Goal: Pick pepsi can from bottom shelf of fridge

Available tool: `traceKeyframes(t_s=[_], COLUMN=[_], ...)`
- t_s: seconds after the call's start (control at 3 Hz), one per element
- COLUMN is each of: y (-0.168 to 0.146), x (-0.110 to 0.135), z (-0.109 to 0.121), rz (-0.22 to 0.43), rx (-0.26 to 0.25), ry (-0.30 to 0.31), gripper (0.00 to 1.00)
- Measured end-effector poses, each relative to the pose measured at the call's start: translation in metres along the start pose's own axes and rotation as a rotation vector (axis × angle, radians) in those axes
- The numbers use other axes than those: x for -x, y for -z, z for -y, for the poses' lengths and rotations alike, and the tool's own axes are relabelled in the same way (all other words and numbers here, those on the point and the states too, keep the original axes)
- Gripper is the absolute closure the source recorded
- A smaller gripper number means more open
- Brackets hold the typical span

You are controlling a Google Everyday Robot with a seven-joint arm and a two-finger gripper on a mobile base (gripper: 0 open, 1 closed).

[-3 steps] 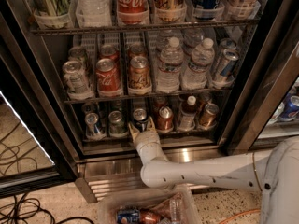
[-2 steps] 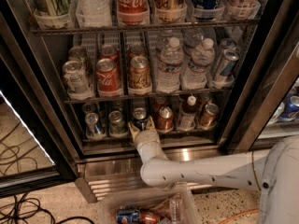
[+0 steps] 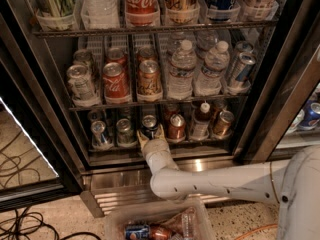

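The fridge stands open with wire racks of drinks. On the bottom shelf the dark blue pepsi can stands in the third lane from the left. My gripper reaches in from below on the white arm. It sits right at the front of the can, with one tan fingertip at the can's left and the other at its right. The fingers are closed, and the can's lower part is hidden behind them.
A pale silver-blue can and a grey can stand left of the pepsi; a copper-red can, a small bottle and another can stand right. A clear bin of cans sits below the steel grille. Cables lie at the left.
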State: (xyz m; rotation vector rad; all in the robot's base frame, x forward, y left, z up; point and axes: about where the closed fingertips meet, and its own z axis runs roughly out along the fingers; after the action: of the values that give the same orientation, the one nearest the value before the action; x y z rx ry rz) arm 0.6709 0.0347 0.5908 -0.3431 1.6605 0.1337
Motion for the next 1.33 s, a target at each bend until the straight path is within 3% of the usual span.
traceKeyframes(t_s=[0.33,0.67,1.0,1.33], y=[0.002,0.009,0.023,0.046], x=[0.018,0.048,0.064,0.058], z=[-0.014,-0.027,-0.036,-0.043], rz=[0.024,0.084,0.107,0.068], rx=[0.061,0.117,0.16,0.19], ry=[-0.004,0.024,0.061,0.076], gripper=[1.0,1.0,1.0,1.0])
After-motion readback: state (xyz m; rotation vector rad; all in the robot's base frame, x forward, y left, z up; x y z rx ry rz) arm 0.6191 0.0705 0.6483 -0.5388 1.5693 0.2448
